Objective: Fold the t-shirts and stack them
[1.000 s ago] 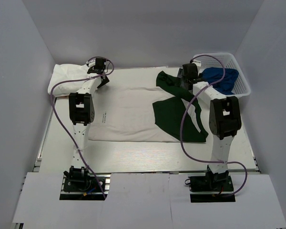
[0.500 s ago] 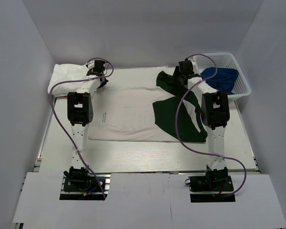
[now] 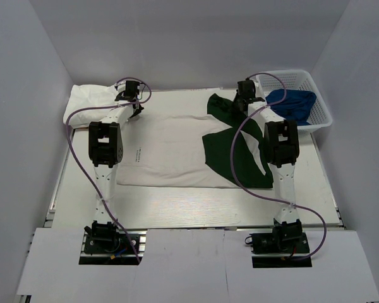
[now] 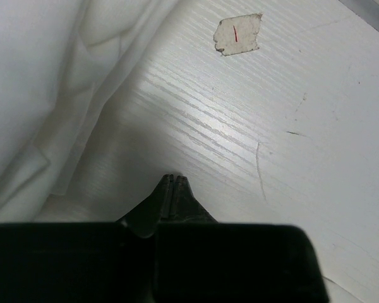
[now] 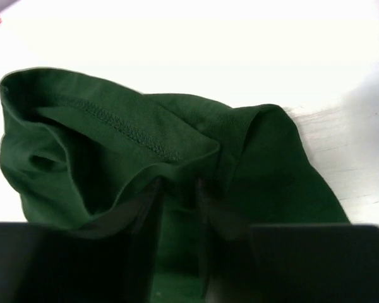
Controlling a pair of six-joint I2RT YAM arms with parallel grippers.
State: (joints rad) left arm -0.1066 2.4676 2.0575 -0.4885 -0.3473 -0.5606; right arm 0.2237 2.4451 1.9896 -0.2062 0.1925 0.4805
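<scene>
Showing: left claw point(image 4: 175, 180) shut beside white cloth point(image 4: 44, 95) edge; right claw point(image 5: 177, 187) part-open astride green hem point(image 5: 114, 120).

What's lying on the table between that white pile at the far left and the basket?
One spread-out t-shirt, white with dark green parts, lies flat between the white pile and the basket; the top view shows it.
</scene>
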